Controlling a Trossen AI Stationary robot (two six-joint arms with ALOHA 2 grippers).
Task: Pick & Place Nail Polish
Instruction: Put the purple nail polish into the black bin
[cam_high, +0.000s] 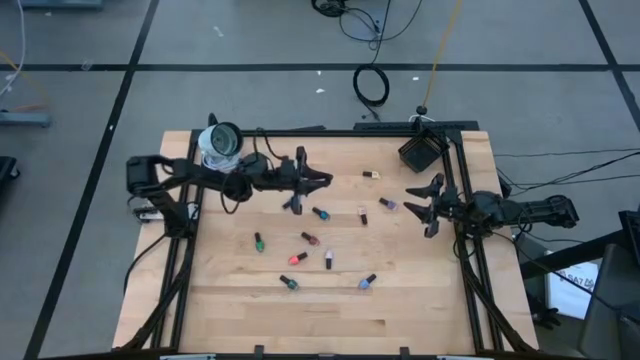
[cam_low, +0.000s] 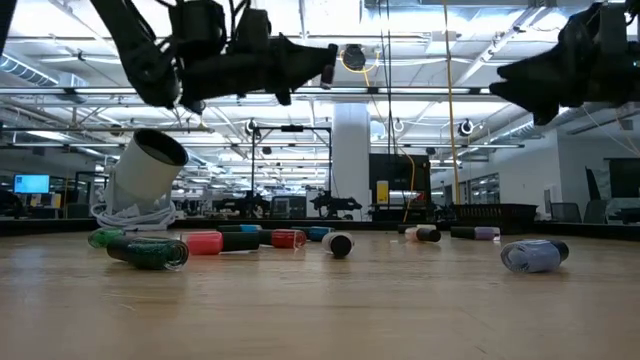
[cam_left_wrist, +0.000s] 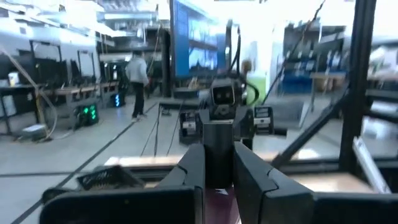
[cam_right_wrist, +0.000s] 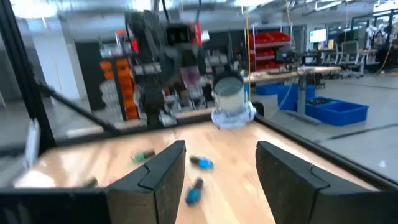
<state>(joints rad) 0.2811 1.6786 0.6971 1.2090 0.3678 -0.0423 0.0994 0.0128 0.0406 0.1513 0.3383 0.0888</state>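
Several small nail polish bottles with dark caps lie on their sides on the wooden table, among them a green one (cam_high: 259, 242), a red one (cam_high: 297, 259), a blue one (cam_high: 367, 282) and a purple one (cam_high: 387, 204). My left gripper (cam_high: 322, 180) is high above the table at the far left-centre (cam_low: 322, 62), shut on one bottle (cam_left_wrist: 218, 155). My right gripper (cam_high: 420, 200) is open and empty at the right side, also raised (cam_right_wrist: 217, 171), facing the left arm. My left gripper pinches a bottle between its two fingers (cam_left_wrist: 189, 174). The dark cap (cam_left_wrist: 218, 149) stands out past the fingertips, and a purple part (cam_left_wrist: 217, 202) shows farther back between them. The fingers lie about level, pointing toward the table's right. The bottle is lifted clear of the table.
A small black square box (cam_high: 420, 152) sits at the far right corner. A white cylinder with a coiled cable (cam_high: 221, 145) stands at the far left. A black frame (cam_high: 465, 240) runs along the table's edges. Bare wood lies near the front edge (cam_high: 320, 320).
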